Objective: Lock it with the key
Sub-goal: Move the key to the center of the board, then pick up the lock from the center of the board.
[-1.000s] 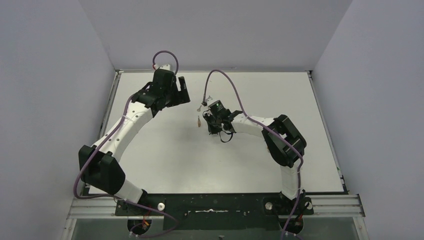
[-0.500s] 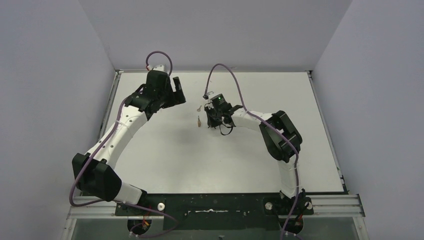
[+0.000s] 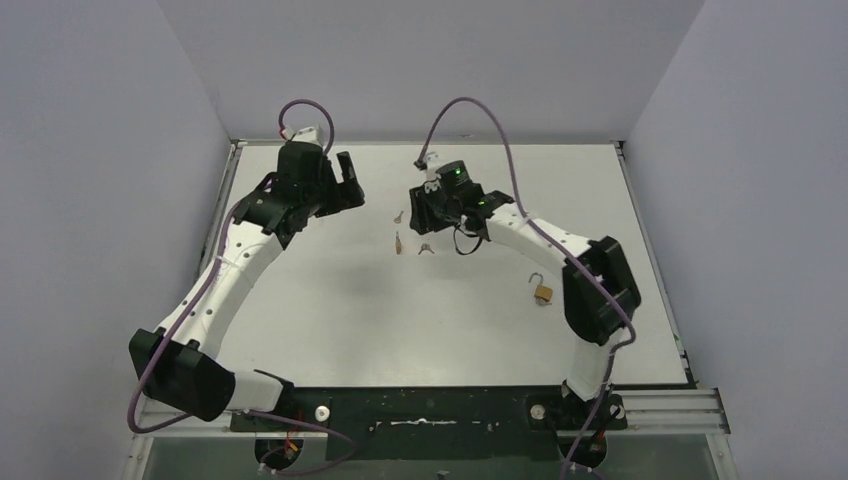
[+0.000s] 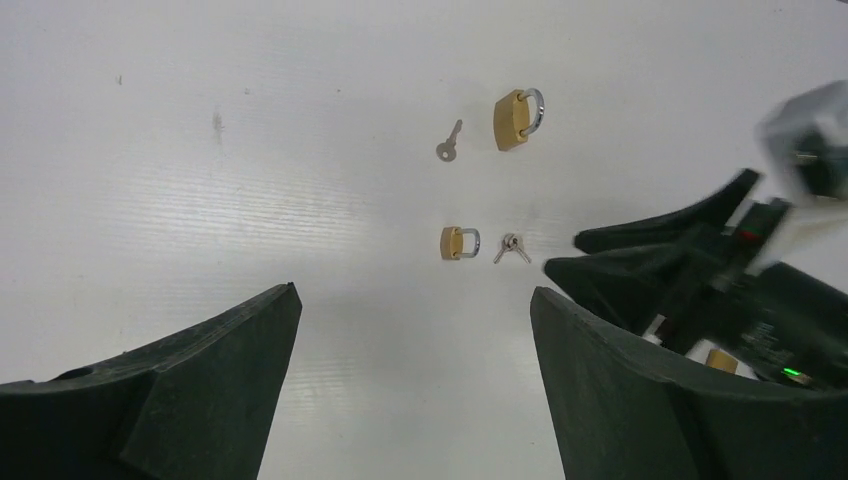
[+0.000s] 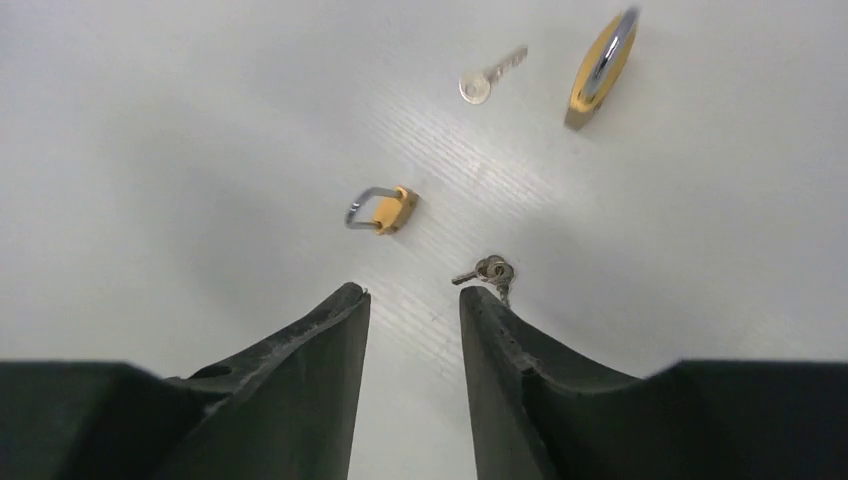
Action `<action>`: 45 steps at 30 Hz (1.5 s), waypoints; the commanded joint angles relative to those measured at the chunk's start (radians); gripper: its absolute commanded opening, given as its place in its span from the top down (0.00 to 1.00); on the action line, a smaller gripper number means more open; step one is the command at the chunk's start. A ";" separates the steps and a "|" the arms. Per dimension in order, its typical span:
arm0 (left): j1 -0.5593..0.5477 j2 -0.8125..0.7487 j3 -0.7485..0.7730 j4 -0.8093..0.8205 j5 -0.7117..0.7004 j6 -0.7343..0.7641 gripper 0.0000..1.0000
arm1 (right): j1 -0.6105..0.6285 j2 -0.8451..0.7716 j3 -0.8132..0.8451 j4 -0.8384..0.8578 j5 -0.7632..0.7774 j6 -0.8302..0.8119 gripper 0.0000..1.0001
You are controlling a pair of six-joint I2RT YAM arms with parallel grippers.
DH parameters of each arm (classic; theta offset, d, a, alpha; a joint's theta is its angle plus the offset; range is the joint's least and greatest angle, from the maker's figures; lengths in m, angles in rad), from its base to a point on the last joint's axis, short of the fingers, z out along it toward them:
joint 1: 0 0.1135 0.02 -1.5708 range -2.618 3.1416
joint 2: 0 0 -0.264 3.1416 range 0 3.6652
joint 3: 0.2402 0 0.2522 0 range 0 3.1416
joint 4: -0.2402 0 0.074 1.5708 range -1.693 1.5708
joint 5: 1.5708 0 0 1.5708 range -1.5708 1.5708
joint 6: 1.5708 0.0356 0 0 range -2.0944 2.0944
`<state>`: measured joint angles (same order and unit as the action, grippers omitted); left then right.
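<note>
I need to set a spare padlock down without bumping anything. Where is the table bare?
Bare: the near middle of the table, between left arm and lone padlock, nearer than the key pair; the far right corner. Crowded: around the right gripper, with single key, small padlock and large padlock.

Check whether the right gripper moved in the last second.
Yes. The right gripper shifted toward the table's far edge, away from the key bunch it was over.

No readable text, no labels, no brand marks, no numbers anywhere in view
</note>
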<state>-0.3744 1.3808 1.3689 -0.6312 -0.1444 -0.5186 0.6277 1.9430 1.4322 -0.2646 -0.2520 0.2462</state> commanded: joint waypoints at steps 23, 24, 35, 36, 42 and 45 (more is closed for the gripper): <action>0.022 -0.246 -0.184 0.059 0.339 0.091 0.16 | -0.533 -0.777 -0.666 -0.368 0.346 0.205 0.31; 0.022 -0.254 -0.186 0.053 0.338 0.093 0.16 | -0.532 -0.756 -0.674 -0.341 0.332 0.190 0.31; 0.025 -0.292 -0.205 0.019 0.330 0.103 0.16 | -0.536 -0.458 -0.606 -0.197 0.268 0.094 0.42; 0.025 -0.293 -0.204 0.016 0.330 0.104 0.16 | -0.536 -0.444 -0.600 -0.199 0.263 0.094 0.42; 0.026 -0.289 -0.200 0.008 0.333 0.107 0.16 | -0.537 -0.392 -0.546 -0.194 0.286 0.083 0.42; 0.026 -0.283 -0.192 0.002 0.336 0.108 0.16 | -0.537 -0.364 -0.512 -0.204 0.290 0.078 0.46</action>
<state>-0.3561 1.1126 1.1603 -0.6418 0.1726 -0.4316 0.0967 1.5604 0.8448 -0.5018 0.0067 0.3435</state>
